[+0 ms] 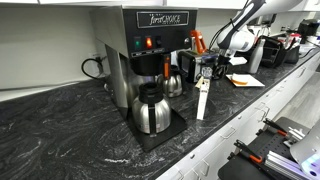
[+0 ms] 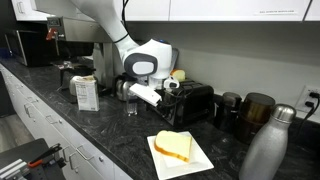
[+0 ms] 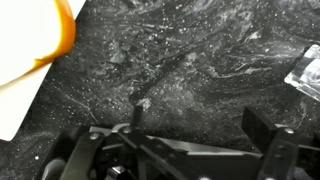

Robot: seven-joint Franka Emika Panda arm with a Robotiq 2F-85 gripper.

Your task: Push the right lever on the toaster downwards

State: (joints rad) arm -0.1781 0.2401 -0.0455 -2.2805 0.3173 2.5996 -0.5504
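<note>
Toaster [image 2: 195, 103] at the back of a black stone countertop [image 2: 120, 140], open claw just beside it.

In an exterior view the toaster lies with its long axis along the counter, running across the picture, and a long dark side is turned to the camera. Its levers are too small to make out. The gripper [image 2: 147, 96] hangs by the toaster's end on the white arm's side; whether it touches cannot be told. In the wrist view the fingers [image 3: 270, 140] stand spread wide over bare counter, pinching nothing. A corner of a white plate [image 3: 20, 90] with bread [image 3: 60, 30] on it shows at upper left. A steel bottle [image 2: 265, 145] stands well apart from the toaster.
</note>
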